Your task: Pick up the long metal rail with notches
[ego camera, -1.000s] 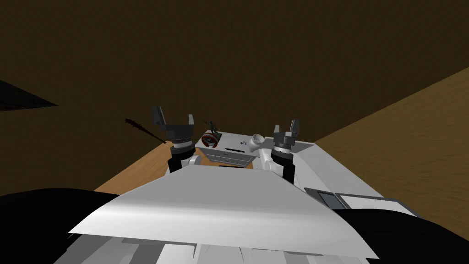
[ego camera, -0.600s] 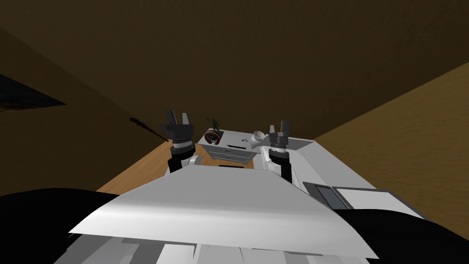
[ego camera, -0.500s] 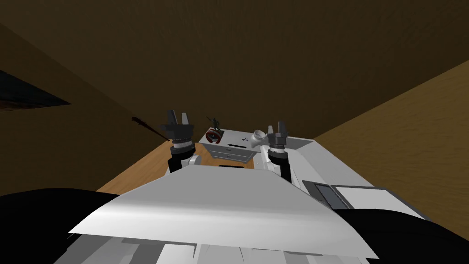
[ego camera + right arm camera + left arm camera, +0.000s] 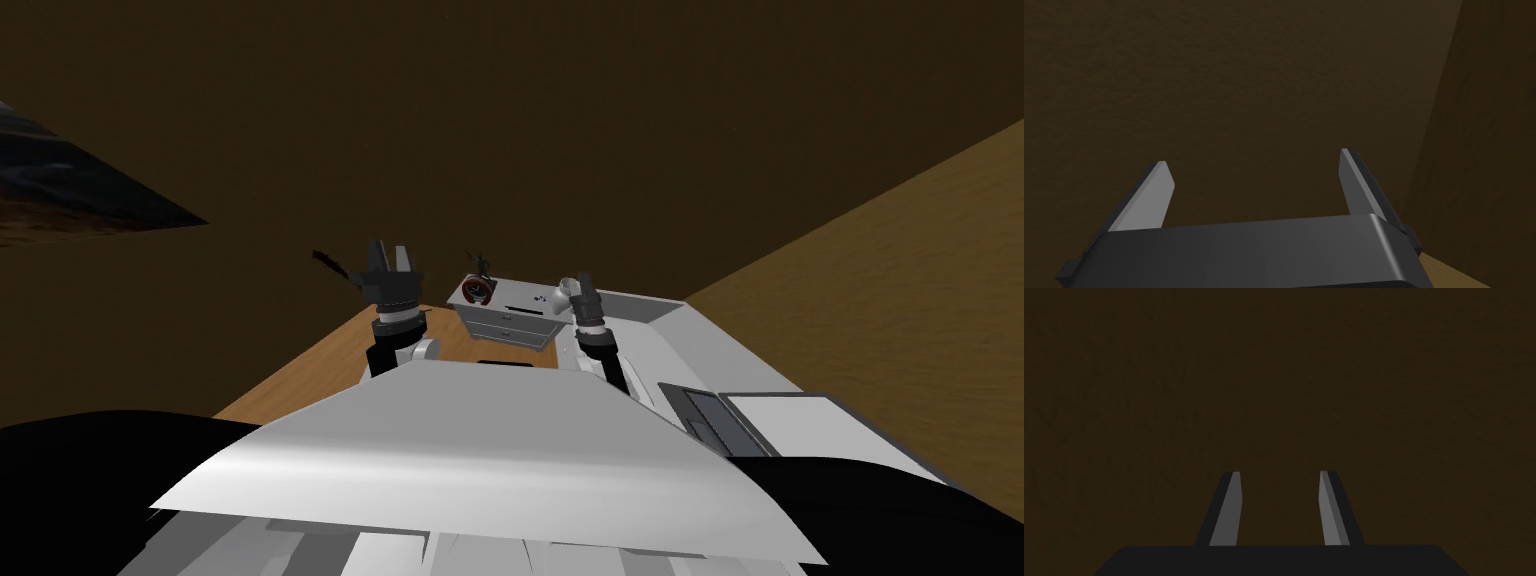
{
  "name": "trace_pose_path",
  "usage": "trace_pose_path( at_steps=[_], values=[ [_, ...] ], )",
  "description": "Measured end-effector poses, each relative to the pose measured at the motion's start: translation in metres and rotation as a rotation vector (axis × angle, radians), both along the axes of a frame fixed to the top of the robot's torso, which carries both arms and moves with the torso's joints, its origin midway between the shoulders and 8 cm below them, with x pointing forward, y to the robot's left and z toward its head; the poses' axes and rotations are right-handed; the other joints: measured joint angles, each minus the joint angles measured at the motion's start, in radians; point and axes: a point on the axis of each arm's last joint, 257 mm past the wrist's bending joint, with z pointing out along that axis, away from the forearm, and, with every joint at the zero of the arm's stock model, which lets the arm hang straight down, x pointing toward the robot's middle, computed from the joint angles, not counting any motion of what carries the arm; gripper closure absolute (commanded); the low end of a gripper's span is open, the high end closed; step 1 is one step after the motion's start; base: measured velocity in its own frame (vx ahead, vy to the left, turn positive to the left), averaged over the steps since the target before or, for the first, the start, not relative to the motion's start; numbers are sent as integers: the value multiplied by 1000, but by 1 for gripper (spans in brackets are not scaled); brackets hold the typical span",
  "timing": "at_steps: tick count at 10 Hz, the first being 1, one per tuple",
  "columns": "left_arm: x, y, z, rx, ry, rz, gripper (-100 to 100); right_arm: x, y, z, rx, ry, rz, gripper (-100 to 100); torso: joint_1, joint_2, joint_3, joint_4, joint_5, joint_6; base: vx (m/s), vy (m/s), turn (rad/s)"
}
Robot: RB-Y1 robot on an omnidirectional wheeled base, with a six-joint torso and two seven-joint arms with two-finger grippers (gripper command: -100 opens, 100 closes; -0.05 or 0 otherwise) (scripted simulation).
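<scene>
Lying flat on the top of the one small white table (image 4: pixel 505 322) at 12 o'clock ahead, one thin dark rail (image 4: pixel 518 296) is seen; its notches cannot be made out. Two drawers (image 4: pixel 500 313) are counted in the table's front.

On the same top, one round thing with a red ring (image 4: pixel 478 291) is placed at the rail's 9 o'clock. One small dark figurine (image 4: pixel 482 262) is stood at the ring's 12 o'clock. A few tiny dark specks (image 4: pixel 538 297) and one white cup-like piece (image 4: pixel 563 290) are found at the rail's 3 o'clock.

Two claws are raised, one to each side of the table, and the rail is touched by neither. The left claw (image 4: pixel 388 247) is held at 11 o'clock over the wood floor (image 4: pixel 330 360). In the left wrist view its fingers (image 4: pixel 1226 513) are parted by a modest gap, with nothing between them. The right claw (image 4: pixel 582 282) is held at 1 o'clock, just beside the cup-like piece. In the right wrist view its fingers (image 4: pixel 1146 200) are spread wide, and nothing is pinched.

One dark stick with a reddish end (image 4: pixel 328 261) is seen against the brown wall at the left claw's 9 o'clock. One broad white platform (image 4: pixel 700 350) runs along at 3 o'clock, and one dark panel (image 4: pixel 700 412) lies on it.
</scene>
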Motion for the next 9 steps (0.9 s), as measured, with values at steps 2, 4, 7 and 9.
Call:
trace_pose_path(
  at_steps=[2,4,7,9],
  values=[
    [0,0,0,0,0,0,0,1,23,-28,-98,32,47,-100,5,2,1,0,1,0,-138,119,82],
    [0,0,0,0,0,0,0,2,32,-46,-177,55,82,-100,1,-2,-1,0,0,0,-100,82,143],
    [0,0,0,0,0,0,0,-4,54,-88,-312,103,146,-100,0,-2,-1,0,0,0,-72,60,76],
    [0,0,0,0,0,0,0,-6,61,-113,-389,131,181,-100,0,-5,-3,-1,0,0,-35,71,104]
  ],
)
